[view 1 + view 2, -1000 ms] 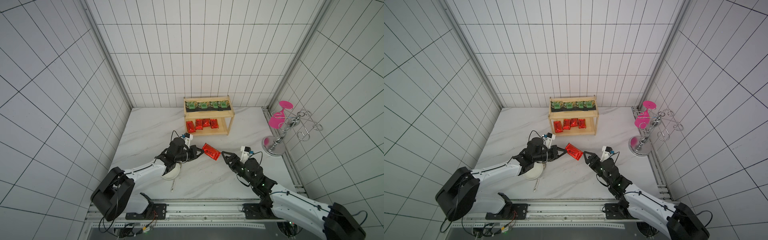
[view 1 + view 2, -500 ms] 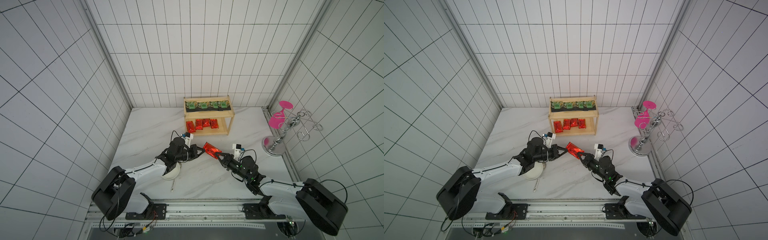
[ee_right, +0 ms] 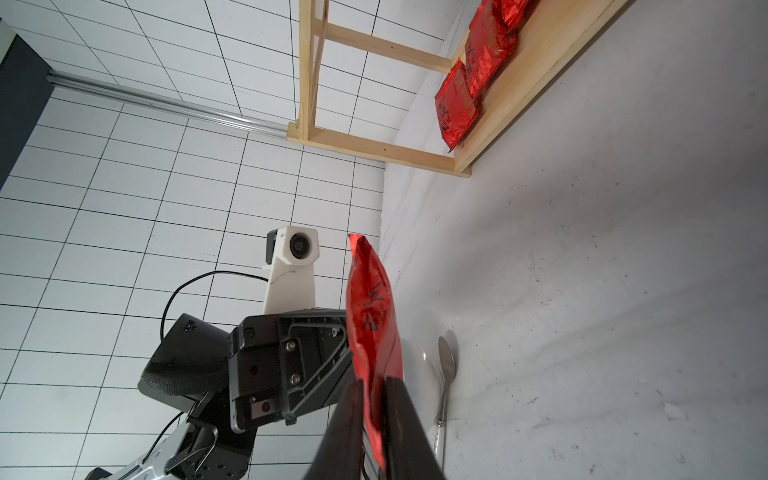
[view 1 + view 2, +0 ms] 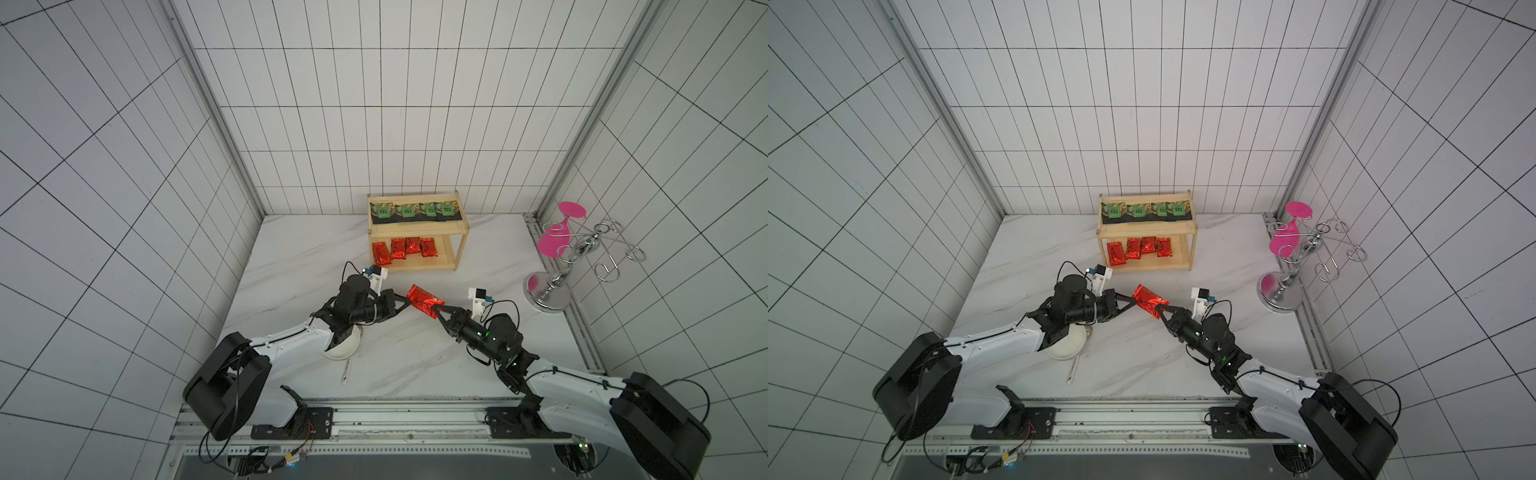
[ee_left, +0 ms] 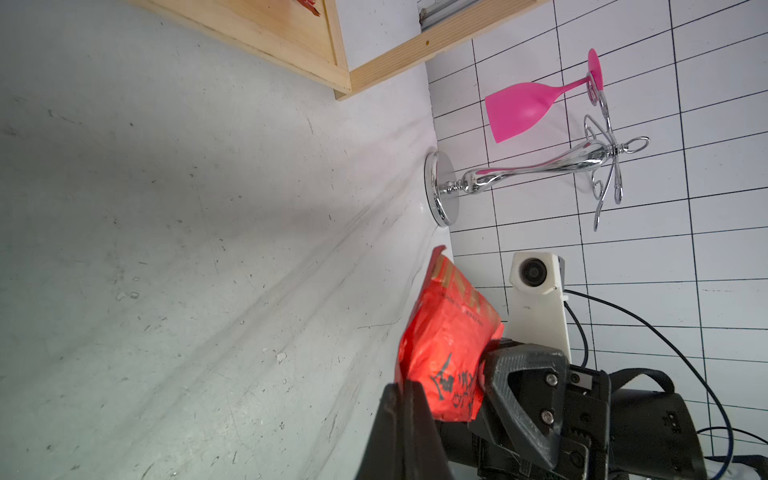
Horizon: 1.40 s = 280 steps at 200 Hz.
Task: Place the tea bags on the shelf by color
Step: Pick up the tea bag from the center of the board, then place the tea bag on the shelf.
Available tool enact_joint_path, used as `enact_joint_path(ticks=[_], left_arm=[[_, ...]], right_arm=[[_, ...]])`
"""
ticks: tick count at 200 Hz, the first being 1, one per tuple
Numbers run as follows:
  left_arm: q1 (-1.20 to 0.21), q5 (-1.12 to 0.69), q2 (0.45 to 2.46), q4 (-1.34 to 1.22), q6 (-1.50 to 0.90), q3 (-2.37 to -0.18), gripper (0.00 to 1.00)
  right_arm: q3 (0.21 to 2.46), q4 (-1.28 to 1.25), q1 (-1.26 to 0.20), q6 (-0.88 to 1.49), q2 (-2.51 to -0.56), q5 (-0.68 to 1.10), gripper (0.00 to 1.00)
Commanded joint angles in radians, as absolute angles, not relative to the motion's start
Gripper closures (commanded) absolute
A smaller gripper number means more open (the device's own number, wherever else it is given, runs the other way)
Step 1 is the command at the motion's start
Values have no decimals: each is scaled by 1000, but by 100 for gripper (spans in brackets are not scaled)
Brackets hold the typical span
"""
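Handover | my left jaws pinch one end of the red foil pouch (image 4: 424, 301), my right jaws nip the other, so it hangs clear of the marble worktop (image 4: 291, 270) | crinkly, shiny, oblong | bound, I judge, for the wooden shelf (image 4: 417, 267), lower board, beside four red pouches (image 4: 405, 250); black sachets (image 4: 415, 211) fill the top

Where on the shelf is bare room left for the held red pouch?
The held red pouch should fit the lower board: bare strip between the rightmost shelved pouch and the right posts. Upper board is crowded, black sachets end to end.
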<state>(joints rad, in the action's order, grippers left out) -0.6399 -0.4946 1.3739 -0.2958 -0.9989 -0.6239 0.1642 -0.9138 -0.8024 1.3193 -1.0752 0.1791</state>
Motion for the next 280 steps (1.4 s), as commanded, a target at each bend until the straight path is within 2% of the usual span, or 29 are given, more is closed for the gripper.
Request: enact_joint_path(ticks=[1, 23, 69, 105, 129, 139, 153, 160, 168, 178, 194, 214, 253, 280], left_arm=[[-638, -485, 1364, -315, -988, -619, 100], [-637, -479, 1367, -314, -986, -619, 100], [-636, -476, 1374, -313, -985, -622, 100], [-636, -476, 1379, -313, -983, -625, 100], [-636, -474, 1378, -307, -976, -631, 100], [-633, -470, 1371, -276, -961, -643, 100], [-618, -465, 1347, -201, -928, -666, 64], [-606, -465, 1328, -154, -908, -681, 50], [-590, -455, 1302, -85, -877, -700, 36], [-571, -429, 1264, 20, -827, -731, 27], [-533, -396, 1201, 160, -757, -769, 22], [-477, -379, 1128, 265, -719, -776, 22], [-394, -371, 1006, 344, -676, -726, 22], [-387, -373, 957, 374, -670, -705, 22]], right_arm=[[134, -908, -796, 1316, -1072, 193, 79], [127, -926, -796, 1318, -1078, 193, 77], [116, -928, -798, 1322, -1074, 190, 81], [112, -927, -798, 1324, -1075, 190, 89], [116, -910, -798, 1324, -1074, 186, 100], [120, -890, -797, 1321, -1072, 173, 100], [130, -858, -796, 1316, -1072, 134, 100], [139, -841, -795, 1307, -1072, 104, 100], [153, -818, -793, 1294, -1075, 64, 100], [180, -809, -789, 1264, -1091, 22, 100], [231, -831, -767, 1233, -1146, -29, 100], [267, -971, -751, 1216, -1267, -123, 100], [400, -1256, -727, 1185, -1560, -222, 100], [509, -1396, -712, 1140, -1732, -308, 100]])
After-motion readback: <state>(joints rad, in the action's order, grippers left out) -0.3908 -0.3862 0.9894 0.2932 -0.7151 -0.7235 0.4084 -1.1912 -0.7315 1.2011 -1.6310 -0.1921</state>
